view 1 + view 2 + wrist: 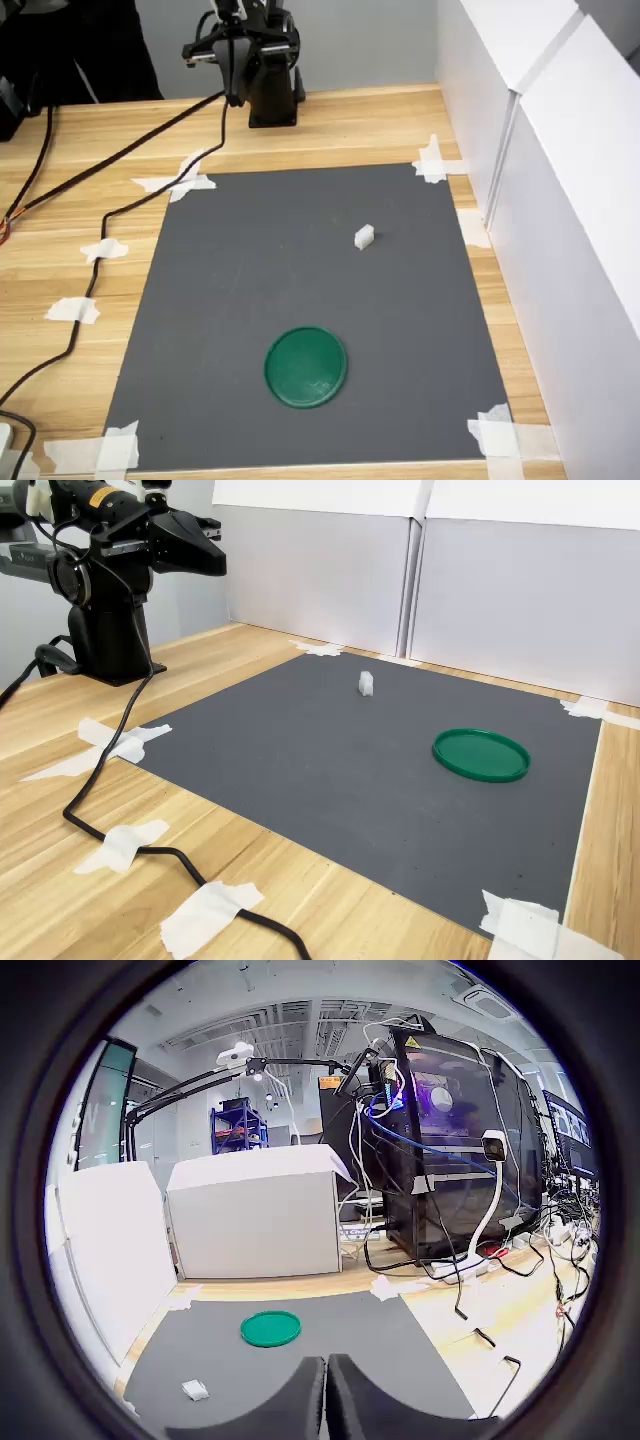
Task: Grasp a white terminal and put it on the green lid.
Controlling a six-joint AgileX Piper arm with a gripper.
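The white terminal (364,237) is a tiny white block lying on the dark grey mat (250,280), toward the first exterior view's upper right. The green lid (306,367), a flat round disc with nothing on it, rests nearer the mat's front edge. The second exterior view shows the terminal (367,684) well apart from the lid (481,754). My gripper (215,558) hangs high over the wooden table beside the arm's base, far from both, its jaws together and holding nothing. In the wrist view the fingers (300,1400) meet, with the terminal (195,1390) and lid (271,1328) beyond them.
White tape strips (182,183) hold down the mat's corners. A black cable (100,215) runs across the wood at the first exterior view's left. White walls (560,180) border the table at the first exterior view's right. The arm's base (272,95) stands behind the mat.
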